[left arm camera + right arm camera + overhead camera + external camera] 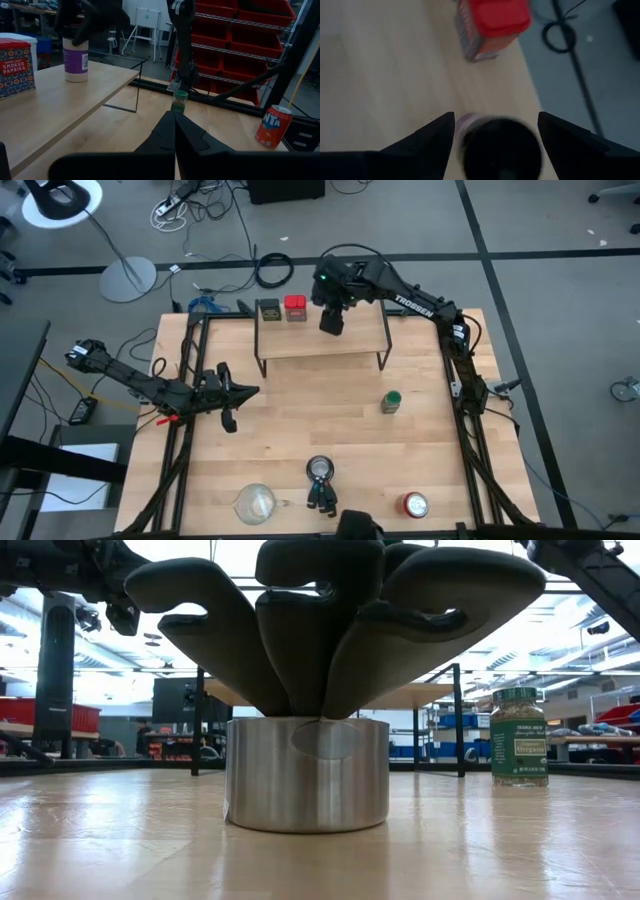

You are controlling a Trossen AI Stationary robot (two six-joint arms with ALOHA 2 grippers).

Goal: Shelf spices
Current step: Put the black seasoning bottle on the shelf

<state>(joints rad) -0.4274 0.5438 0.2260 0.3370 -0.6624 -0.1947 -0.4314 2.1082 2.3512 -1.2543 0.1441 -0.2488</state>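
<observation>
Purple-labelled jar (75, 60) on shelf (320, 338), right gripper (496, 131) spread around its lid, left gripper (232, 393) closed.

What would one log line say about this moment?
right gripper: open over purple-labelled dark-lidded jar on wooden-topped shelf | left gripper: shut, idle | green-lidded jar: on table, unshelved

Grey floor (560, 240) strewn with cables (272, 270), and red storage shelving (235, 30) behind the table.
</observation>
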